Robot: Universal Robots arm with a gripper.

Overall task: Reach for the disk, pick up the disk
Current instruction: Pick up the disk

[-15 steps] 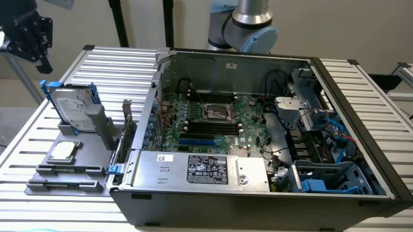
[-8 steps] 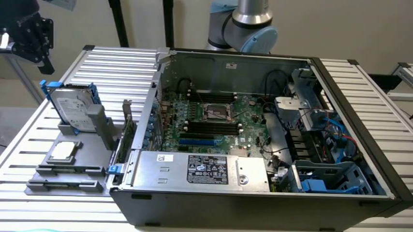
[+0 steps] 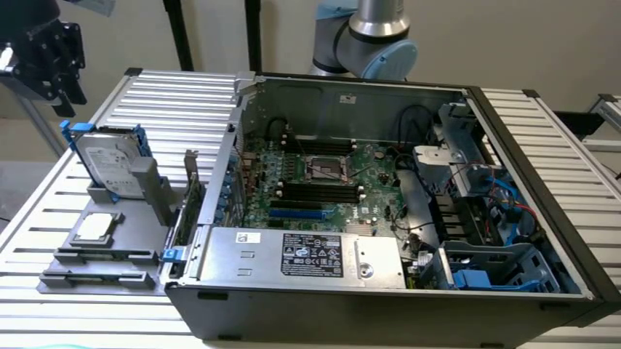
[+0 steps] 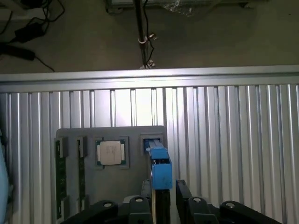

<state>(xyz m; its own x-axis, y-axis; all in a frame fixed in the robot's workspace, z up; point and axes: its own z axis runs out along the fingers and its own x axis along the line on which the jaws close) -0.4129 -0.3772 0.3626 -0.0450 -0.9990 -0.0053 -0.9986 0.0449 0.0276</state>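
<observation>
In grey holder (image 3: pixel 144 185), disk (image 3: pixel 109 161) upright.

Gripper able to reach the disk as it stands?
Probably yes. The disk stands upright in its grey holder, top edge bare, and the gripper hangs above it, apart, with nothing between. In the wrist view the open fingers line up on either side of the blue-framed edge.

The disk (image 3: pixel 105 161) shows smooth silver metal, its bracket (image 4: pixel 161 175) glossy blue plastic, the worktop (image 3: pixel 543 138) ribbed, bright aluminium.
</observation>
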